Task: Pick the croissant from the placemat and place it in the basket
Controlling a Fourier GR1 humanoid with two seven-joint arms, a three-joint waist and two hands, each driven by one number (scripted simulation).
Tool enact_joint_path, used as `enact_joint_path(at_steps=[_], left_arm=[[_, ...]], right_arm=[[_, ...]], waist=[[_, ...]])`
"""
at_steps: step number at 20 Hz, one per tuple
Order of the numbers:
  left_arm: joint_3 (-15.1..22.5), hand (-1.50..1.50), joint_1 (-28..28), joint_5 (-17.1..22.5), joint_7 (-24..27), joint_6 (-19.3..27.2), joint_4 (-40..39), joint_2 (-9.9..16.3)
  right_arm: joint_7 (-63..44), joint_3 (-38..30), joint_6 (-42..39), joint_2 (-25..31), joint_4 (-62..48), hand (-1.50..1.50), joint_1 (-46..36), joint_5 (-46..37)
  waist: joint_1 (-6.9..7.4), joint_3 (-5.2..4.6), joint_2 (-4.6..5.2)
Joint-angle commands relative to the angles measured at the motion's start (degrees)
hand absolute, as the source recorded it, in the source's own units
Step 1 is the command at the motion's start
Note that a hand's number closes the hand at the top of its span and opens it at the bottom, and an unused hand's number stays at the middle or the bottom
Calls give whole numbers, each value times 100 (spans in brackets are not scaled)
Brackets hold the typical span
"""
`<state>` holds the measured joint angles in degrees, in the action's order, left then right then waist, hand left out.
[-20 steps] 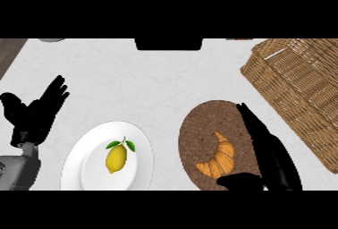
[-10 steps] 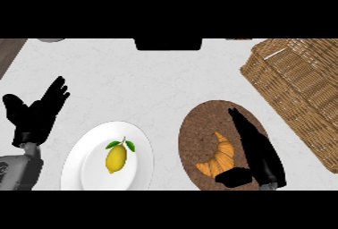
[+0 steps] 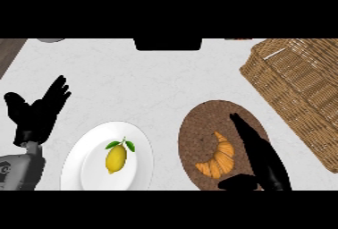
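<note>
Croissant (image 3: 220, 157): we log one golden, ridged crescent lying on the placemat, slightly left of its centre, touching or just beside our right hand.
Handling: we judge it light, soft and flaky, easily crushed; best taken across the thick middle, not by the thin tips.
Right hand (image 3: 259, 154): ours, fingers straight along the croissant's right side, thumb jutting left below it; open, nothing gripped yet.
Placemat (image 3: 201, 129): round, dark brown, coarse woven texture, flat.
Basket (image 3: 300, 85): tan wicker, rectangular, angled, up and right of the placemat, near it.
Plate (image 3: 86, 156): white, smooth, round, left of the placemat.
Lemon (image 3: 116, 156): yellow, green leaves, on the plate.
Left hand (image 3: 36, 114): at the left edge, open, fingers up, resting.
</note>
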<state>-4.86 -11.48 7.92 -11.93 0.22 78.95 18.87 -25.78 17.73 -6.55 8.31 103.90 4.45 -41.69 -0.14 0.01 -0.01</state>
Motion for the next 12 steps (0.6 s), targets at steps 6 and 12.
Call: enact_joint_path(at_steps=[6,12], left_arm=[[-462,0,-341,52,189,-458,-514,89],[-163,0,-21,-408,85,-90,31,-259]], right_arm=[[634,8,-55,87,146,-150,461,105],[203,322,419,-468,-854,-150,-139,-770]], waist=[[-16,-2,1],[20,-1,3]])
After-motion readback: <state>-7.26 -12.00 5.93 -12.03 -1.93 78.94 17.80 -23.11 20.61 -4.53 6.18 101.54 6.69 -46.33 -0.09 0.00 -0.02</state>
